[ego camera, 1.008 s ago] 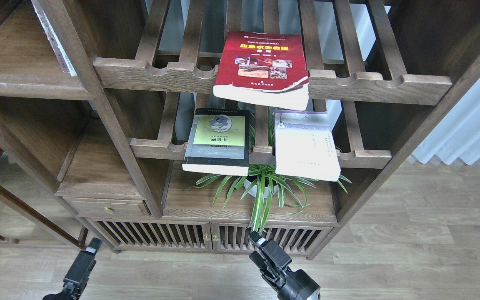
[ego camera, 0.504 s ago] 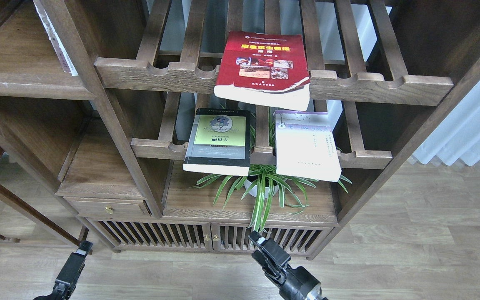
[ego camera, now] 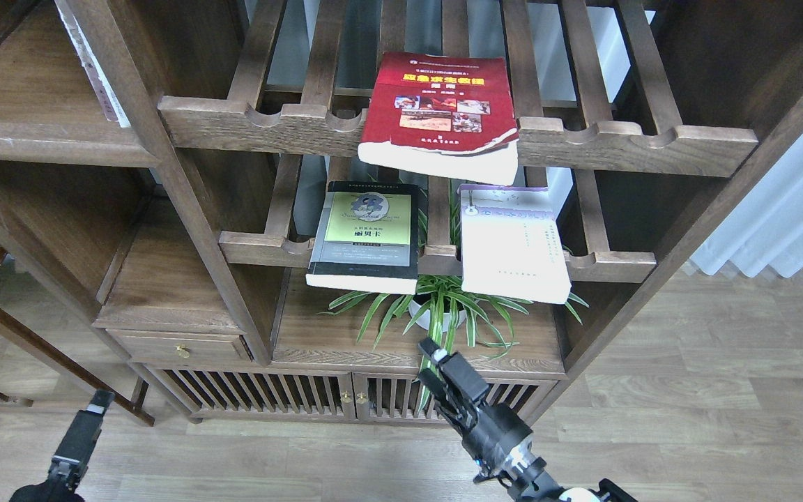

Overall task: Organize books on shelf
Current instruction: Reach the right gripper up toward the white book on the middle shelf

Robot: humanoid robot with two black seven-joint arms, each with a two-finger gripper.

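Note:
The thick red book [ego camera: 438, 115] lies flat on the upper slatted rack, its front hanging over the notched rail. The black-grey book with a yellow-green panel [ego camera: 365, 236] and the white-lavender book [ego camera: 511, 244] lie side by side on the lower slatted rack, both overhanging it. The solid dark shelf board [ego camera: 39, 143] is at the upper left. My right gripper [ego camera: 429, 364] is empty below the lower books, in front of the plant, its two fingers a little apart. My left gripper [ego camera: 91, 411] is low at the bottom left, seen as one dark bar.
A potted spider plant [ego camera: 436, 317] stands on the cabinet top under the lower rack. A thin white book [ego camera: 95, 70] leans at the upper left shelf's right end. A drawer [ego camera: 178, 346] and slatted cabinet doors [ego camera: 346, 397] are below. Wood floor lies to the right.
My right gripper has risen from in front of the cabinet doors to the plant's hanging leaves. My left gripper has moved to the left.

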